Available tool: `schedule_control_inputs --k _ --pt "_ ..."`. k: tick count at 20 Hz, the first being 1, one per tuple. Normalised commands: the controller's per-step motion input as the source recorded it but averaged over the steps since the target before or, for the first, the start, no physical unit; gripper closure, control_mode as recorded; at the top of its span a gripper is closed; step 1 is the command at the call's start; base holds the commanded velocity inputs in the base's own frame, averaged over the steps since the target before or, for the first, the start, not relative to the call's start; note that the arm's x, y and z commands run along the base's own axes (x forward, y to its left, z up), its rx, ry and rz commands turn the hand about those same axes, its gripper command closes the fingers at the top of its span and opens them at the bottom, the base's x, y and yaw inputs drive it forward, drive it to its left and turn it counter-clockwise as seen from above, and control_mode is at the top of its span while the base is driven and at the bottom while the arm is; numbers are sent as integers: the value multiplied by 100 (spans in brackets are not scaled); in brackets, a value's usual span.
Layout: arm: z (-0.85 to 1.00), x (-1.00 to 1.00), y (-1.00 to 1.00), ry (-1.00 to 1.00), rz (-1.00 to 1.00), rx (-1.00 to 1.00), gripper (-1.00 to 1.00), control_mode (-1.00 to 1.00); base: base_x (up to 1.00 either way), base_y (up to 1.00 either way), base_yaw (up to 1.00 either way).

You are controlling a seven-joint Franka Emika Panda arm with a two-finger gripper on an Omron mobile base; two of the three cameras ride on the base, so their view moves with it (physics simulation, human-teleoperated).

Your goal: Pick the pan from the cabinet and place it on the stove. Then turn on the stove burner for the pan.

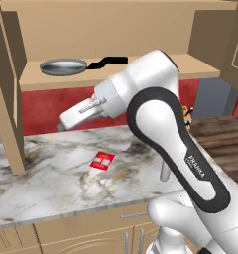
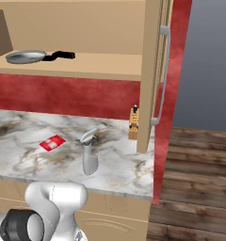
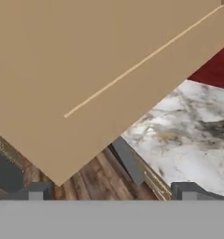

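Left base view: pan (image 1: 63, 67) flat on the open cabinet (image 1: 141, 30) shelf, upper left of frame, black handle running rightward along the shelf toward upper centre. Hand out past the arm's white wrist at centre left, below the shelf and above the marble worktop (image 1: 51, 168). Hand view: fingertips of hand (image 3: 111, 190) at bottom edge, set wide apart, gripping nothing, aimed at a tan cabinet panel. Likely needs a rise to shelf level, then a reach along the handle's line. Legible: "FRANKA" on the arm's dark band. Red card (image 1: 102, 160) on worktop, markings unreadable.
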Motion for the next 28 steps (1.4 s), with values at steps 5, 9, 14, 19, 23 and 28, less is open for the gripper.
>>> schedule_control_inputs --k 5,9,14,19,23,28 --pt "10 0 -54 -28 0 -9 -100 -100 0 0 0" --pt "12 4 -61 -28 0 -6 -100 -100 0 0 0" --pt "17 12 -60 -25 0 -5 -100 -100 0 0 0" --pt "19 22 -58 -20 0 -3 -100 -100 0 0 0" --pt "17 28 -58 -15 0 -1 -100 -100 0 0 0" --pt "14 32 -45 -12 -1 -1 -100 -100 0 0 0"
